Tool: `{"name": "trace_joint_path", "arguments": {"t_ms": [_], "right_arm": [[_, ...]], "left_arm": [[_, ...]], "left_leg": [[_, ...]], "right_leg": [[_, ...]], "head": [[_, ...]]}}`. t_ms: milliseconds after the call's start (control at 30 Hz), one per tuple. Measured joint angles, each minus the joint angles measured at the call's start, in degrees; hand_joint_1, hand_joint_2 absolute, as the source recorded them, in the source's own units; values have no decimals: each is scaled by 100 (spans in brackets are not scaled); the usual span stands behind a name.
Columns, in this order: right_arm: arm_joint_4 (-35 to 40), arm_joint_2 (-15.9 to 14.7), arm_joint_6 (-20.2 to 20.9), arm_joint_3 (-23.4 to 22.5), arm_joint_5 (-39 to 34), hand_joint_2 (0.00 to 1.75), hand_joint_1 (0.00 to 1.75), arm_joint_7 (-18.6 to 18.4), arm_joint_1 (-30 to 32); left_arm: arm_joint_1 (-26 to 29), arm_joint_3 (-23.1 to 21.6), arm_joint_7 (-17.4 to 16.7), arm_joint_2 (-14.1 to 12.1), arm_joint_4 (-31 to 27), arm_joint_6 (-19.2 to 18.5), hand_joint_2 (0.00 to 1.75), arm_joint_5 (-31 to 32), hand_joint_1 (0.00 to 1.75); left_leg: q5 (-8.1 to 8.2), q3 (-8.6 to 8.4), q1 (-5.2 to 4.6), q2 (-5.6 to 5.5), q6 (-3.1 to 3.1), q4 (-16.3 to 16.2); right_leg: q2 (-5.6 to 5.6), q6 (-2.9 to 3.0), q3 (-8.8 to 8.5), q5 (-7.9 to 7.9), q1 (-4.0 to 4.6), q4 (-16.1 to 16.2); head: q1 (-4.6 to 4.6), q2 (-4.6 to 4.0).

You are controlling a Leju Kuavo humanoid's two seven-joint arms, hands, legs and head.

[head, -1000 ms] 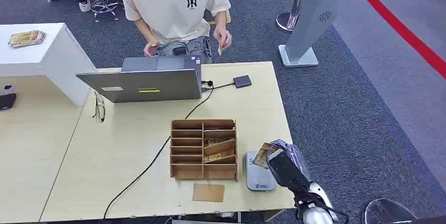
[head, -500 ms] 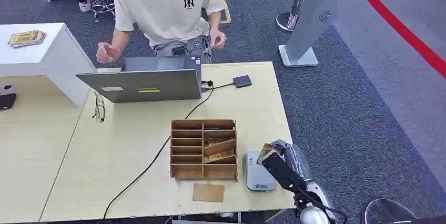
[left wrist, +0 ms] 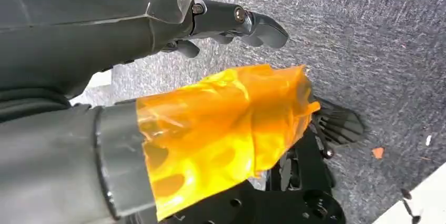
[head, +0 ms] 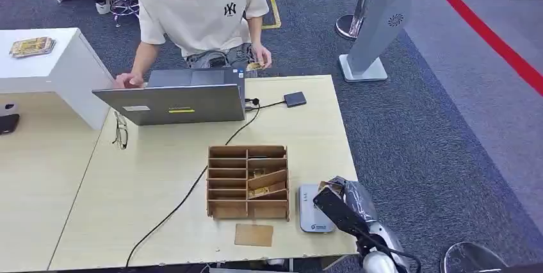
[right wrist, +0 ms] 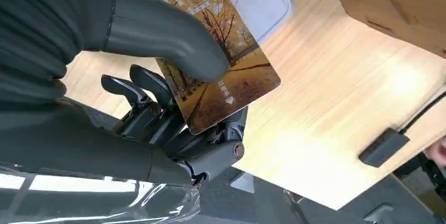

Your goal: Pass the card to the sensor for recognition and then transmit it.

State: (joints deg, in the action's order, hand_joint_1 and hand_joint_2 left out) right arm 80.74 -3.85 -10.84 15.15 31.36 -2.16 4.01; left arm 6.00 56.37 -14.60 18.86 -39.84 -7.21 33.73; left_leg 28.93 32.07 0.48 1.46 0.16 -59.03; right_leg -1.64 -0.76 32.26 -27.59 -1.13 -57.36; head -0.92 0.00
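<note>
One card (right wrist: pixel 221 71) pinched between thumb and fingers of the right hand (right wrist: pixel 158 103), just above the sensor (head: pixel 312 209). Grip reaches the middle of the card, though it might slip sideways. Left hand (left wrist: pixel 210 29) hangs, fingers loosely curled, empty.

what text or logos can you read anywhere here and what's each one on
"NY" monogram: on the person's shirt.
Print on the card held by the right hand: too blurred to read.
Print on the grey sensor: too small to read.
Labels on the laptop lid: too small to read.
Round emblem on the grey stand: no letters legible.
</note>
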Motion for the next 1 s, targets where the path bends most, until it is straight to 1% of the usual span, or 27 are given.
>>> {"name": "trace_joint_path", "arguments": {"t_ms": [167,300,500,1000], "right_arm": [[-140,0,24,68,59,175,175,-11,-100],[-262,4,-7,140,306,175,175,-116,-191],[-391,17,-29,212,404,175,175,-149,-265],[-522,26,-35,232,483,175,175,-184,-325]], "left_arm": [[113,-236,-59,-2,-109,2,0,-119,0],[159,-355,-85,-2,-144,48,0,-173,0],[207,-494,-110,-2,-173,92,0,-256,0],[298,-667,-162,0,-245,107,0,-359,0]], "left_leg": [[0,-2,0,0,0,0],[0,-4,0,0,0,0],[-1,-5,0,0,-1,0],[-1,-5,0,0,-1,0]], "right_leg": [[0,0,0,0,0,0],[0,0,-2,0,0,0],[0,0,-3,0,0,0],[0,0,-3,0,0,0]], "head": [[-2,0],[-2,0],[-2,0],[-2,0]]}}
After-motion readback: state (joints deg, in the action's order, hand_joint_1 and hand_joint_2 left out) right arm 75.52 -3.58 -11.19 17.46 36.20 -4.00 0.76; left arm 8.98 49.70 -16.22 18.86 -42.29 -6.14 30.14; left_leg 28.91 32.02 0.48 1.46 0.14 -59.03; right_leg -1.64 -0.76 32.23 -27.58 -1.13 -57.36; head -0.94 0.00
